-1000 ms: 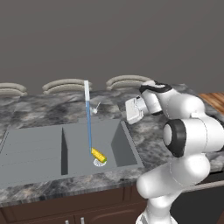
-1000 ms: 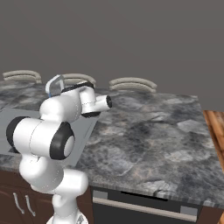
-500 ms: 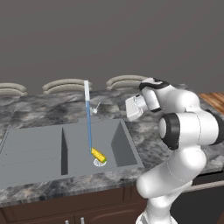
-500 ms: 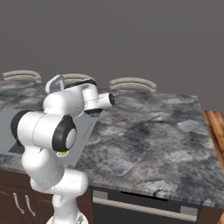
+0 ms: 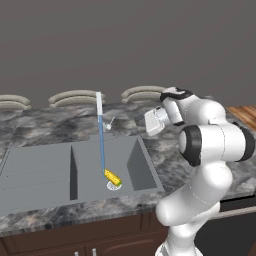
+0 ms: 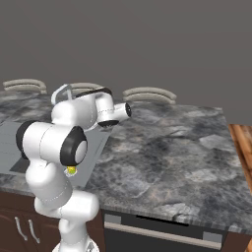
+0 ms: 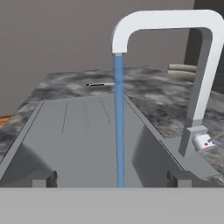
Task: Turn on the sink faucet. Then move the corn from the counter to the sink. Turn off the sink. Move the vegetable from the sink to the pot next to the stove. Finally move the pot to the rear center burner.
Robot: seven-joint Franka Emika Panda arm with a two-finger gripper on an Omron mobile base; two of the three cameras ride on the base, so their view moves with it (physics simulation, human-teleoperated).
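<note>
Stone, flat grey metal and dark wood around the arm

The counter [image 5: 45, 127] looks like polished marbled stone in grey, black and white, with dark brown wooden cabinets [image 5: 75, 240] under it. Beside the arm, the sink [image 5: 40, 175] is flat matt grey and smooth, with a small shiny silver drain ring [image 5: 114, 186]. The faucet [image 7: 201, 83] ahead of the hand is smooth, pale grey-white and matt. The corn [image 5: 113, 177] is bumpy yellow. The arm [image 5: 215, 145] has glossy white shells and dark joints.
</note>
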